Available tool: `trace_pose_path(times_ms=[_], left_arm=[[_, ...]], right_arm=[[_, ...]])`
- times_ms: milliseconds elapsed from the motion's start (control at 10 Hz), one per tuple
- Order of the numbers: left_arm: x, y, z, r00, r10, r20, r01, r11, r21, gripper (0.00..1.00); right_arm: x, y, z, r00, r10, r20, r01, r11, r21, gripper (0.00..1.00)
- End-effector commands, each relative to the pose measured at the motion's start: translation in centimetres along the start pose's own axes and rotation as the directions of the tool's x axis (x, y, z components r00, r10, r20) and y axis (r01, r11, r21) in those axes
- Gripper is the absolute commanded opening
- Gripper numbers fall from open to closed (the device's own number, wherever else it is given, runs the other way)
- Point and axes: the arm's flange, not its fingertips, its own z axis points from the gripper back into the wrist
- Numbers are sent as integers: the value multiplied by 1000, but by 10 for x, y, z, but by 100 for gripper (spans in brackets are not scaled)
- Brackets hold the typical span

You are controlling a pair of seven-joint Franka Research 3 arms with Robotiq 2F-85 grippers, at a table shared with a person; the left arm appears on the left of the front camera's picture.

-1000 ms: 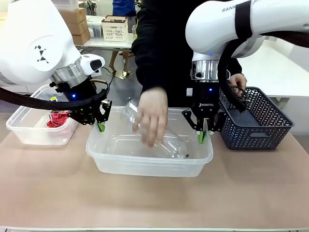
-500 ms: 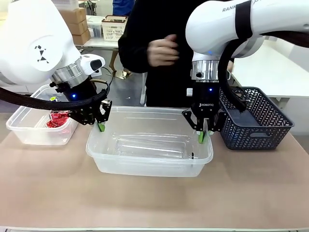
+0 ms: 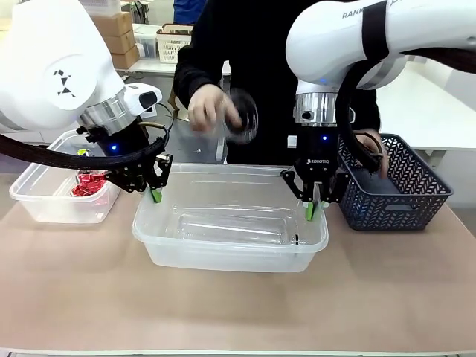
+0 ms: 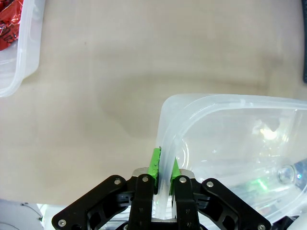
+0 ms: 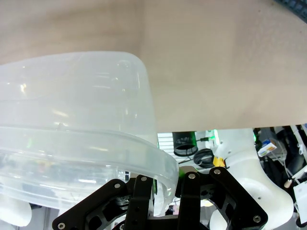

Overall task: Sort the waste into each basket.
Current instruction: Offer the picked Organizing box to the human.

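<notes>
Two see-through colourless plastic tubs are seen, one set on the beige table [image 3: 238, 312] and one held up above it. The larger middle tub [image 3: 230, 256] is held at its rim from both sides: the left gripper [image 3: 155, 195] is clamped on the rim at the middle of the tub's left side, and the right gripper [image 3: 313, 211] is clamped on the rim at its right side. In the left wrist view the green pads [image 4: 155, 163] are seen pressed on either side of the rolled rim [image 4: 192, 117]; in the right wrist view the rim [image 5: 96, 143] is seen passing between the black fingers. The smaller see-through tub [image 3: 52, 201] is placed well to the left, beside the left arm, apart from the middle tub, and crumpled shiny red foil wrappers [image 3: 91, 182] are lying inside it, just left of the left gripper. A dark blue-grey lattice plastic basket [image 3: 405, 193] is stood to the right, just beside the right gripper. A person in a black top is seen at the far side. One hand [image 3: 208, 108] is raised above the middle tub, and a clear plastic bottle [image 3: 242, 117], blurred, is held beside it, well above both grippers. The other hand [image 3: 370, 145] is rested at the lattice basket's rim.
</notes>
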Motion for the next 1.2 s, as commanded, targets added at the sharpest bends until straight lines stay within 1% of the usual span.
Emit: trace_pose_path(times_ms=[0, 1100], left_arm=[[-2, 0, 4, 1000, 4, 9, -4, 1000, -3, 0], [-2, 0, 4, 1000, 4, 9, -4, 1000, -3, 0]], right_arm=[[-4, 2, 1, 1000, 1, 3, -1, 1000, -1, 0], [-4, 2, 1, 1000, 1, 3, -1, 1000, -1, 0]])
